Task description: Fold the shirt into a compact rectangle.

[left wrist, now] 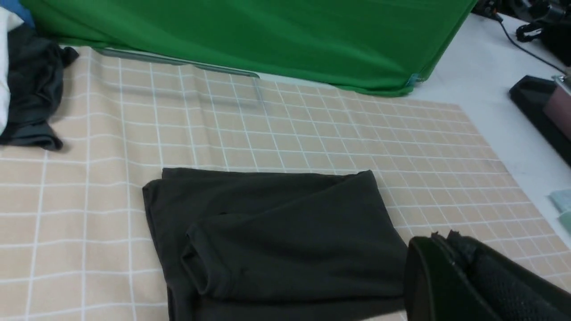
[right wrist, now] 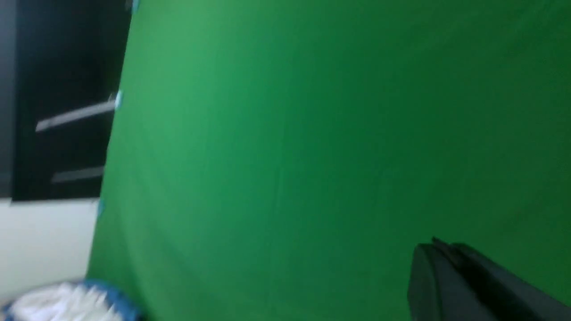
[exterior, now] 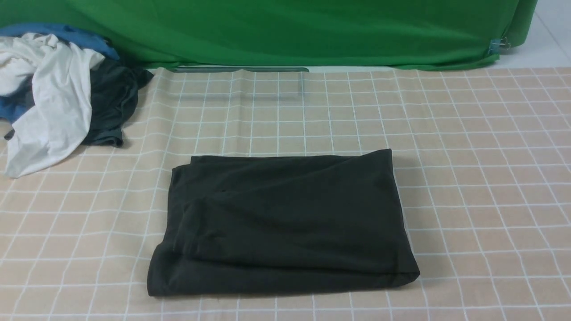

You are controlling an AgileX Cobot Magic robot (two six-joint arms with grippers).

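Black shirt [exterior: 285, 223] folded into a rough rectangle, lying flat mid-table on the beige checked cloth [exterior: 468, 178], long axis running left to right, neat folded edge on the right and loose layers on the left; no print or label showing. Left gripper [left wrist: 446, 249] and right gripper [right wrist: 446, 258] both pinched together on nothing, only dark tips visible in the wrist views, missing from the front view. Green backdrop [exterior: 285, 31] behind, heap of white, blue and dark grey clothes [exterior: 58, 93] at far left, right wrist view blurry.
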